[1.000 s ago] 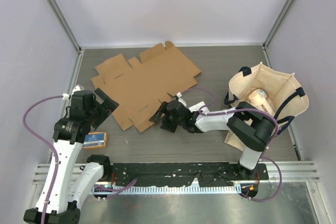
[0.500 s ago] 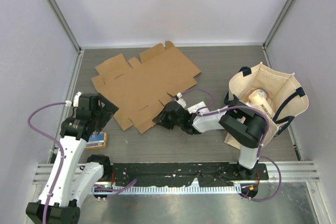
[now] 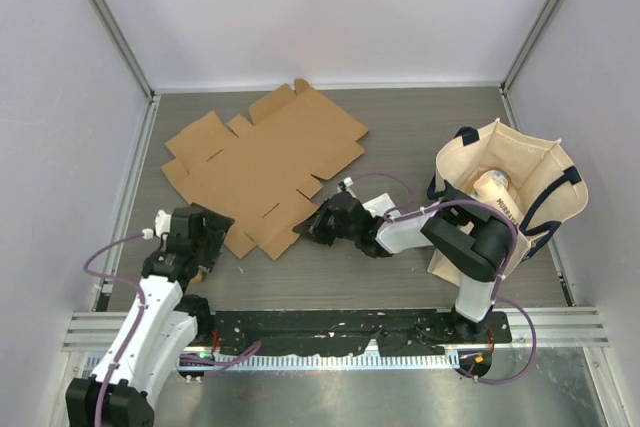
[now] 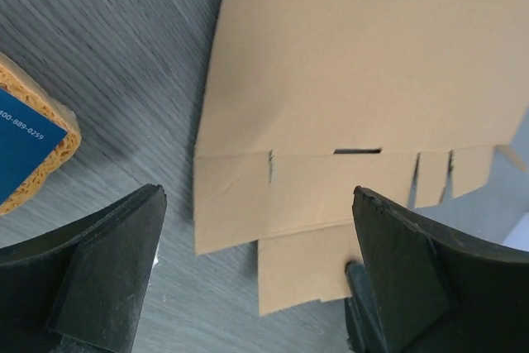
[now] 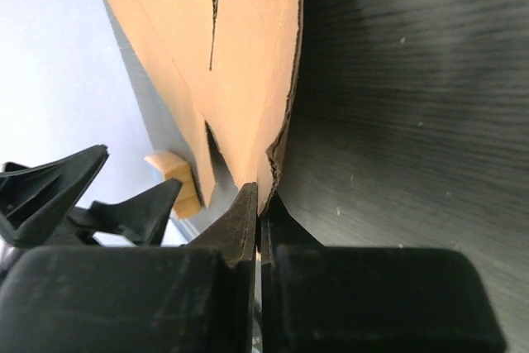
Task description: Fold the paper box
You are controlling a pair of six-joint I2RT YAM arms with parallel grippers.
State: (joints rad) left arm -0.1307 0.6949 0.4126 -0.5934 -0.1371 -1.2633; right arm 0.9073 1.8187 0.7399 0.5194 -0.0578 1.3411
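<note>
The paper box (image 3: 260,162) is a flat brown die-cut cardboard sheet lying on the table, left of centre. My right gripper (image 3: 318,225) is at the sheet's near right corner, shut on the edge of a flap. In the right wrist view the two jaws press together on the thin cardboard (image 5: 248,55) at the gripper tip (image 5: 259,200). My left gripper (image 3: 205,229) is at the sheet's near left corner and stands wide open. In the left wrist view the near flaps of the sheet (image 4: 355,80) lie flat between and beyond the open gripper (image 4: 258,204), untouched.
An orange-and-blue packet (image 4: 29,150) lies just left of my left gripper. A beige cloth tote bag (image 3: 510,187) with dark handles stands at the right, with a pale roll (image 3: 492,185) inside. White walls enclose the table on three sides.
My right gripper has closed on the sheet's near right flap. The sheet has slid left and turned slightly. My left arm has come down toward the table, still open.
</note>
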